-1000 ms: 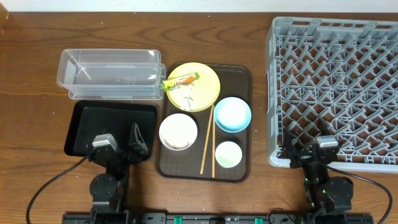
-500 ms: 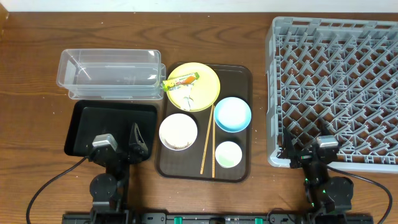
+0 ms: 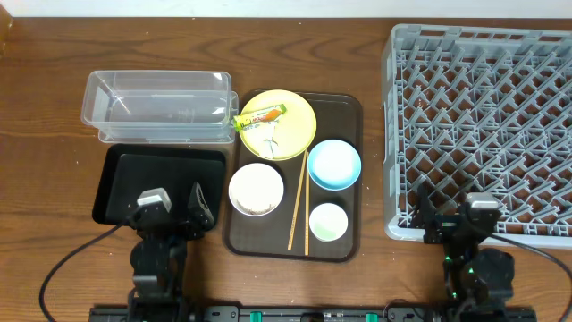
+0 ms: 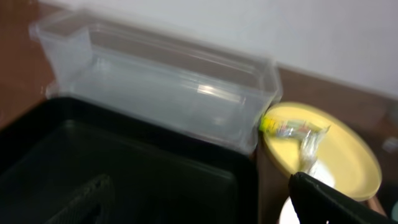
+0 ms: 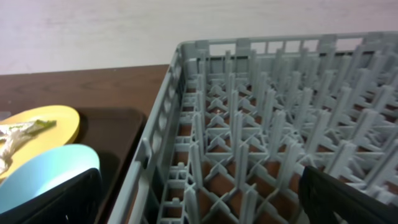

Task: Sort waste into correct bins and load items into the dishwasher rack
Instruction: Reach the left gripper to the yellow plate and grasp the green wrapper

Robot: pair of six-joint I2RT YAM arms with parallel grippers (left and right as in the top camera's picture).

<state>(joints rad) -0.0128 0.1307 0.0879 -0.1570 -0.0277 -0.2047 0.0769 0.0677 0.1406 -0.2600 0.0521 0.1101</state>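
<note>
On the brown serving tray, the yellow plate (image 3: 293, 121) carries the snack wrapper (image 3: 260, 116) and a white tissue (image 3: 271, 139). Below it stand a pinkish-white bowl (image 3: 256, 189) with beige scraps, the light blue bowl (image 3: 334, 165) and a small white cup (image 3: 328, 222). The chopsticks (image 3: 298, 210) lie between them. The clear tub (image 3: 156, 105) and black tray (image 3: 161, 179) lie to the left, and the grey dishwasher rack (image 3: 483, 125) is on the right. My left gripper (image 3: 174, 210) (image 4: 202, 208) hangs open over the black tray's near edge. At the rack's near left corner my right gripper (image 3: 451, 215) (image 5: 199, 205) is open and empty.
The brown serving tray (image 3: 347, 112) sits between the bins and the rack. Bare wooden table (image 3: 54, 134) lies left of the bins and along the back. The rack wall (image 5: 155, 149) stands right beside the serving tray. Cables trail from both arm bases at the front edge.
Both arms have shifted slightly at the table's front edge, the right one a little to the right. Nothing on the table has moved and both grippers stay open.
</note>
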